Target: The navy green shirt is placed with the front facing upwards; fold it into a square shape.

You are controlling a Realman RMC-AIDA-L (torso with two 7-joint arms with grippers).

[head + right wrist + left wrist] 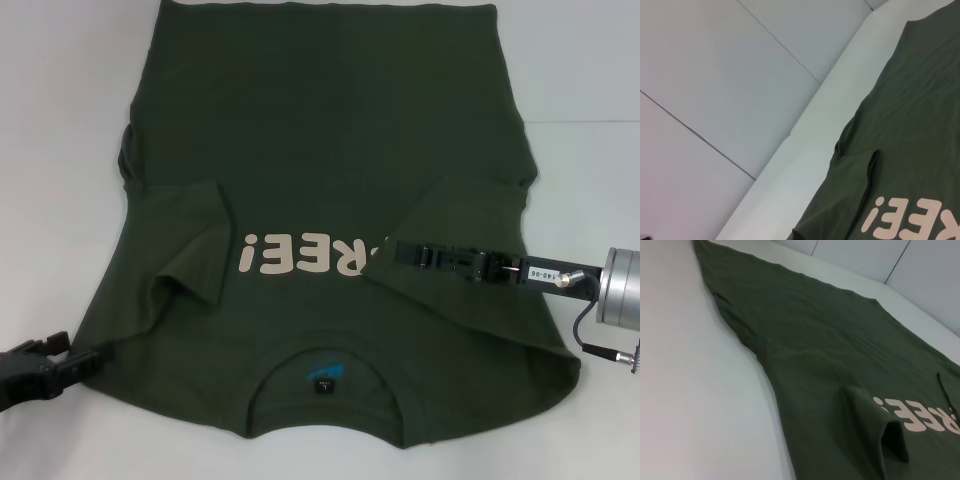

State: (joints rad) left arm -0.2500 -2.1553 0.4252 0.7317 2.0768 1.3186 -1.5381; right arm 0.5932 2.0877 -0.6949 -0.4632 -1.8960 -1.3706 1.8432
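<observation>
At the left edge of the head view we list the left gripper (85, 357), a black assembly low on the white tabletop (50, 150), its tip at the shirt's near left shoulder corner. Its fingers stand open, though the tips merge with the dark cloth.

Next we enter the navy green shirt (330, 130), a large dark olive-green short-sleeved cotton T-shirt lying flat, front up, across the middle of the tabletop, its round neck toward the robot and its hem at the far edge. Its left sleeve (195, 240) is folded inward over the chest, the cuff beside the cream lettering (300, 255). The left wrist view shows the same sleeve (875, 430) raised in a loose fold just beside the cream lettering (920, 415); the right wrist view shows the shirt (910, 115) with that lettering (910, 220) near the picture's lower edge and the pale tabletop (805, 150) alongside.

Inside the neck we note a small blue label (322, 370).

On the right we list the right sleeve (450, 215), also turned inward, and over it the right gripper (385, 252), black with a silver wrist, reaching in from the right edge. Its fingers sit at the lettering's right end; whether they pinch cloth we cannot tell.
</observation>
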